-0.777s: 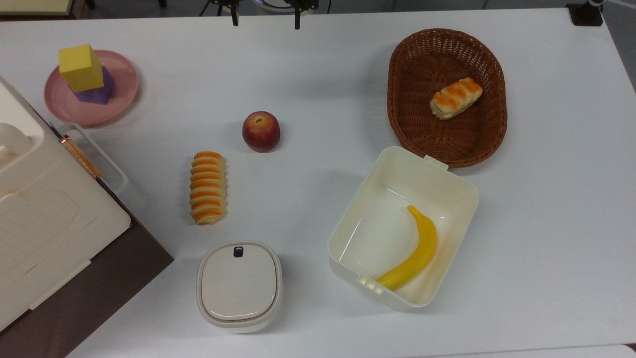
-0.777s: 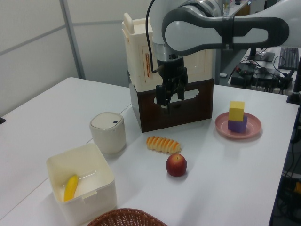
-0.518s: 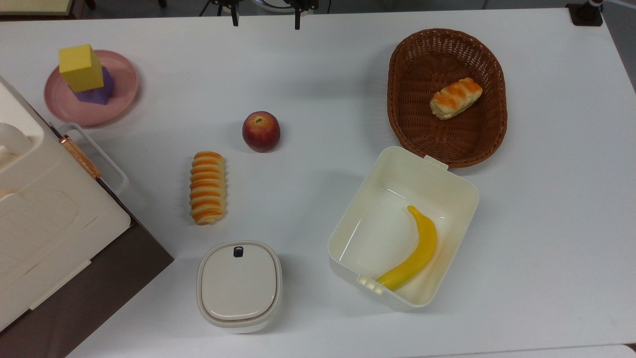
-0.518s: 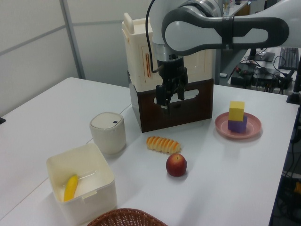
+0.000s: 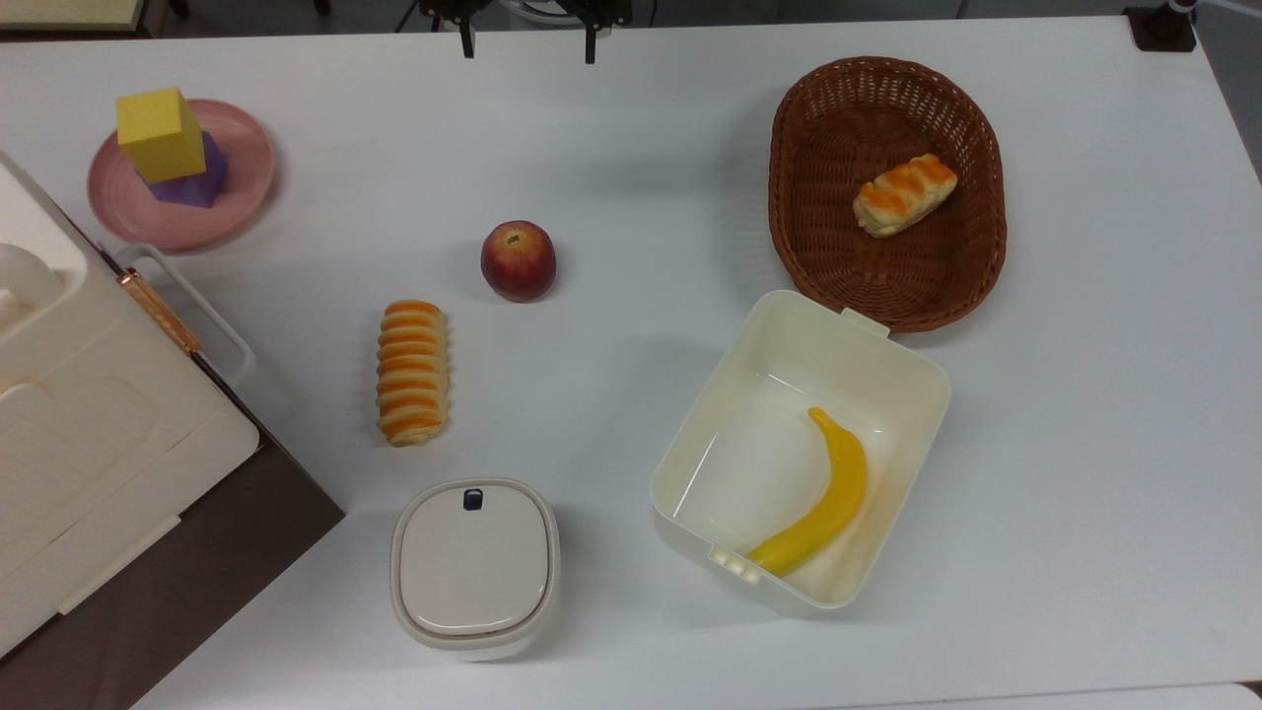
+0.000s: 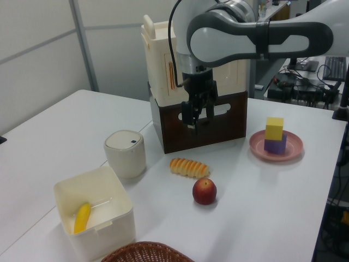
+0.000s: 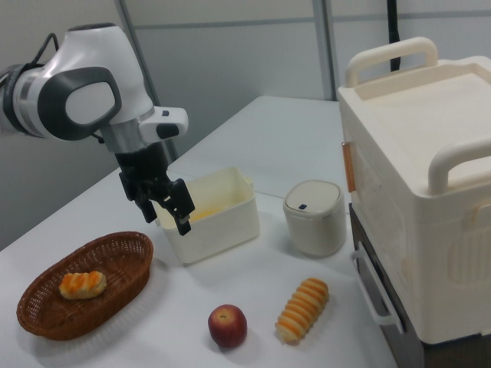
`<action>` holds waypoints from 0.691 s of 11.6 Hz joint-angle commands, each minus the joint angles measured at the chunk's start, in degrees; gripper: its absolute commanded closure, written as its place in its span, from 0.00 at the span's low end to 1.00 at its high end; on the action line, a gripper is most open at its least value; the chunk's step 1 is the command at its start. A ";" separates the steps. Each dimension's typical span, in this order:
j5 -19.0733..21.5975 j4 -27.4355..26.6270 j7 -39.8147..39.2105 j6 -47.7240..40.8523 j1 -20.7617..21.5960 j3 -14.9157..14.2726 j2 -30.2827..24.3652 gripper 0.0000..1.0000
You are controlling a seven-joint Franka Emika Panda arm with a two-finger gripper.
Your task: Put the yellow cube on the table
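Observation:
The yellow cube [image 5: 158, 133] sits on top of a purple cube [image 5: 194, 180] on a round pink plate [image 5: 237, 197] at the top view's far left; the left view shows the yellow cube [image 6: 274, 128] at its right. The white table [image 5: 631, 148] lies all around the plate. My gripper [image 6: 197, 116] hangs open and empty high above the table, far from the cube. In the right view the gripper [image 7: 167, 219] is in front of the open container, with a clear gap between its fingers. Its fingertips [image 5: 463, 41] poke in at the top view's upper edge.
An apple [image 5: 518, 260] and a striped bread roll [image 5: 412, 372] lie mid-table. A brown basket [image 5: 981, 266] holds a small bread. An open white container [image 5: 877, 340] holds a banana [image 5: 823, 503]. A lidded pot [image 5: 474, 564] and a large cream box [image 5: 89, 424] stand at the top view's lower left.
The gripper has shifted very slightly, its fingertips a little further into the top view. The cubes and everything else on the table are where they were.

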 commanded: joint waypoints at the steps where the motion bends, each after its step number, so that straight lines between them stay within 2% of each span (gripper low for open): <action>1: 0.71 -3.57 -2.95 3.45 0.83 -1.35 -0.52 0.00; 5: -0.43 -7.26 -3.03 9.17 -0.05 -1.35 1.76 0.00; 8: -3.25 -9.99 -2.95 13.30 -0.31 -1.35 3.78 0.00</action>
